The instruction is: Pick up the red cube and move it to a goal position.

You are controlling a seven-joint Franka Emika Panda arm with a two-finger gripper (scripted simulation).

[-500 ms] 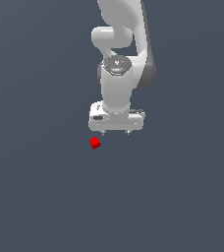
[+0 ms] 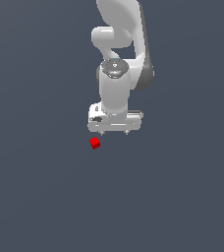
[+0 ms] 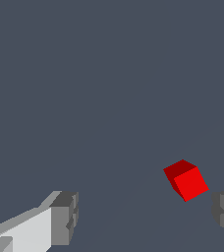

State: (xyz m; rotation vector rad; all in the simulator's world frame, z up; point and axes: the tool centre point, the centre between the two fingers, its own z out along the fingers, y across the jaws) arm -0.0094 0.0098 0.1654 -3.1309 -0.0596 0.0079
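Note:
The red cube (image 2: pixel 95 143) is a tiny bright red block lying on the dark grey floor, just below the gripper and toward the exterior view's left of it. The white gripper (image 2: pixel 114 133) points downward above the floor, its two short fingertips spread wide apart with nothing between them. In the wrist view the red cube (image 3: pixel 186 180) lies on the floor between the two grey fingers (image 3: pixel 65 217), much closer to one of them, and turned at an angle to them. The gripper (image 3: pixel 146 216) is open and touches nothing.
The dark grey floor (image 2: pixel 45 197) stretches flat in every direction with no other objects on it. The white arm (image 2: pixel 119 54) rises behind the gripper toward the upper edge of the exterior view.
The arm has shifted slightly left and toward the bottom of the exterior view; the cube stands where it was half a second ago.

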